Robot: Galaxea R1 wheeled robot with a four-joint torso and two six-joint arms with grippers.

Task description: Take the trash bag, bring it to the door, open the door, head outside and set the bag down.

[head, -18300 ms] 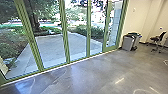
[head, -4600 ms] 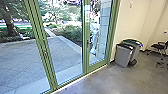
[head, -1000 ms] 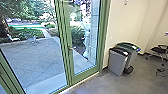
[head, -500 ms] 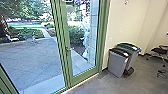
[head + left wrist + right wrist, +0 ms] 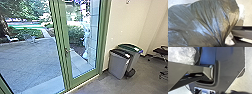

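The dark, shiny trash bag looms large in the left wrist view, its folds drawn together into a tight neck. At that neck my left gripper is shut on the bag. Crinkled whitish plastic shows in the right wrist view, beside the robot's own dark parts. In the head view, a green-framed glass door stands shut ahead, with a lever handle on its left upright.
Right of the door, a grey bin and a green-topped bin stand by the cream wall. A dark chair is at the far right. Beyond the glass lies a paved yard with planting.
Since the earliest picture the robot has driven nearer to the glass doors and the bins. Over the last second the head view has shifted only slightly; the door remains shut.
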